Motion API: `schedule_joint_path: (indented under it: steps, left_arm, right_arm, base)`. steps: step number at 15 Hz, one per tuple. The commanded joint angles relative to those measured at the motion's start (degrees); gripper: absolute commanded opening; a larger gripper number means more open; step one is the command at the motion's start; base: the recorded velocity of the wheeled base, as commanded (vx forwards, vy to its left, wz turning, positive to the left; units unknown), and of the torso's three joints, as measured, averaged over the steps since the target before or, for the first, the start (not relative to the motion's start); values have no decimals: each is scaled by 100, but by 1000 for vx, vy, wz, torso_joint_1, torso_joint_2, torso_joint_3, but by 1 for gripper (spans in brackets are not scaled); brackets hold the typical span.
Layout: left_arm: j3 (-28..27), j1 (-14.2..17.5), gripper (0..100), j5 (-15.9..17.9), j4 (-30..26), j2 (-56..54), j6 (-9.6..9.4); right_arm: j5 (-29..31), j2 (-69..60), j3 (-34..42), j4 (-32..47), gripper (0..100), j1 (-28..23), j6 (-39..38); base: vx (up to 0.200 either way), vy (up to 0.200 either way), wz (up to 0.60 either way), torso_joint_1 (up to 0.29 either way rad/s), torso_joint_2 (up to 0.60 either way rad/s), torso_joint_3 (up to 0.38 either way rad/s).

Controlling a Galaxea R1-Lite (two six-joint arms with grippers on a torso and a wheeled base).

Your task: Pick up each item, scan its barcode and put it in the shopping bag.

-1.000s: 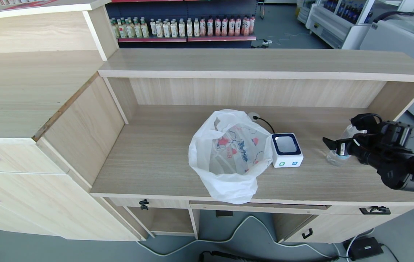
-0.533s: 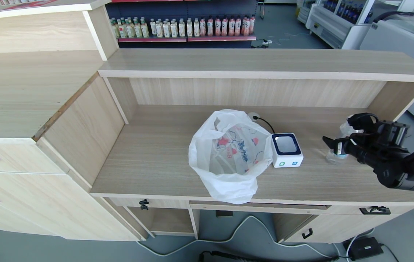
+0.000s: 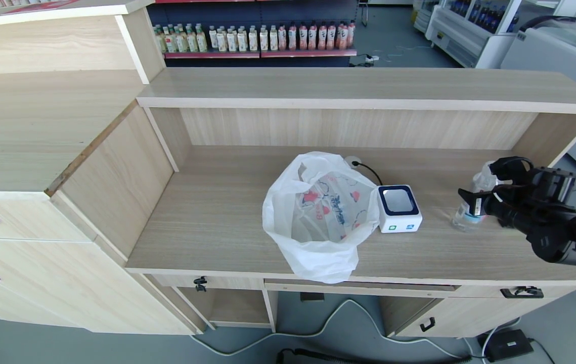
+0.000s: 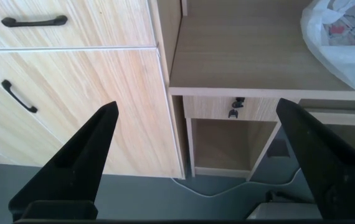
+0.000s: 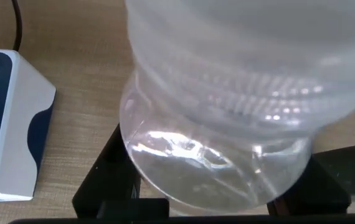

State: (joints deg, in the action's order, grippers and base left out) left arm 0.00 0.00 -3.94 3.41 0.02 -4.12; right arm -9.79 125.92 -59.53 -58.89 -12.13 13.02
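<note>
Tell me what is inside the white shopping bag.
Through the open mouth of the shopping bag only its own printed inner wall shows, no item. The folded near wall covers part of the bottom, so that part cannot be judged.

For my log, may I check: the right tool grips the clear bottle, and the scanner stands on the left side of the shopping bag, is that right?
Not quite: the scanner stands on the right side of the shopping bag, between it and the clear bottle, as the head view shows. The right tool does grip the clear bottle.
</note>
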Motion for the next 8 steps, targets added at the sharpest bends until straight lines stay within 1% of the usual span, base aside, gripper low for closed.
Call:
schedule_joint_path:
  steps: [1,3,4,6,7,8]
  left_arm:
    - [0,0,100,-2,1,-2,-1]
    - [0,0,100,-2,1,-2,-1]
    - [0,0,100,-2,1,-2,-1]
    - [0,0,100,-2,1,-2,-1]
    - [0,0,100,-2,1,-2,-1]
    - [0,0,100,-2,1,-2,-1]
  right_arm:
    - [3,-173,240,-43,0,-9,-1]
    - [3,-305,424,-61,0,-9,-1]
    - [-14,-595,679,-17,0,-18,-107]
    - [-199,-1183,1092,124,0,-35,-669]
    - [-234,-1605,1242,396,0,-53,-1003]
    - [-401,-2001,1277,739,0,-53,-1337]
  base:
    - [0,0,0,0,0,0]
    - [0,0,0,0,0,0]
    - [0,0,0,0,0,0]
    - [0,0,0,0,0,0]
    - [0,0,0,0,0,0]
    - [0,0,0,0,0,0]
